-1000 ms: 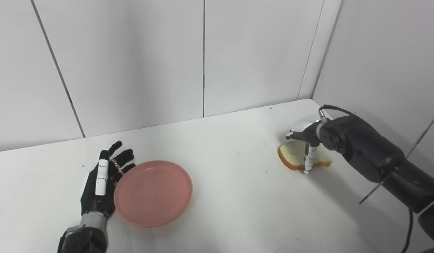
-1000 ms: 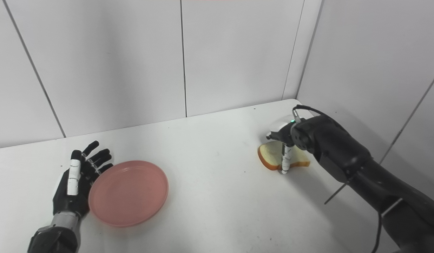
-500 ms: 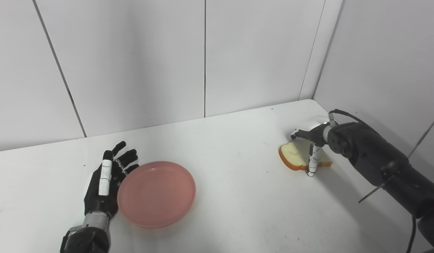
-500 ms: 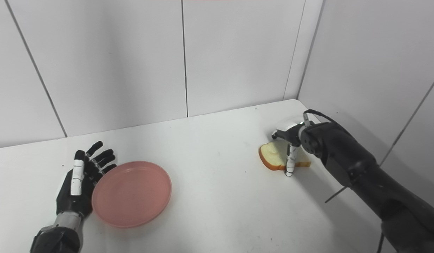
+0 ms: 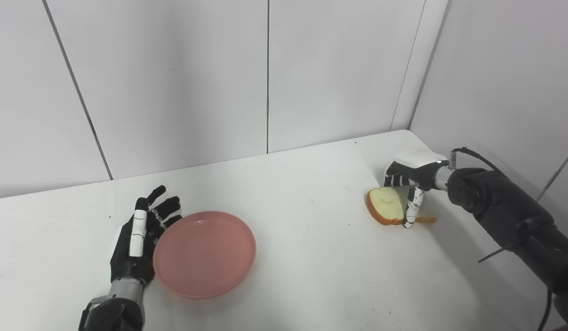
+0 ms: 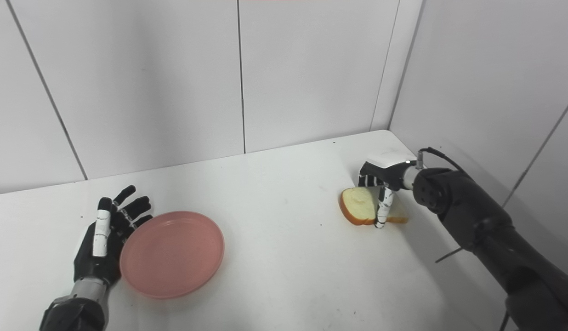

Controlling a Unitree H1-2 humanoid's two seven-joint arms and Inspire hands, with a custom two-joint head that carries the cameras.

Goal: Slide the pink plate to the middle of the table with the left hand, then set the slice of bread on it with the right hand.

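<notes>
Left hand (image 5: pixel 136 241) lay flat-ish on the bench (image 5: pixel 311 257), fingers spread and pointing toward the back wall (image 5: pixel 173 78), grasping nothing. Its inner edge sat right against the left rim of the pink plate (image 5: pixel 204 253); can't tell for sure if it actually touched.

Plate was upright, flat on the bench, left of centre, near the front. Round, so no long axis to speak of. Nothing on it.

Bench middle was bare white surface between plate and bread.

Slice of bread (image 5: pixel 387 206) was at the far right, near the right wall (image 5: pixel 504 82), well apart from the plate. Its rounded top crust pointed left toward the plate, long axis roughly left-right. The left part was tipped up off the bench, face angled toward the camera; the right end, a thin crust edge, stayed down on the bench.

Right hand (image 5: pixel 410 177) was over the bread's right part, fingers (image 5: pixel 411 209) curled down at its far edge, the thumb coming down at the near edge. Closed on the slice, as far as visible; thumb visible against the near edge.
</notes>
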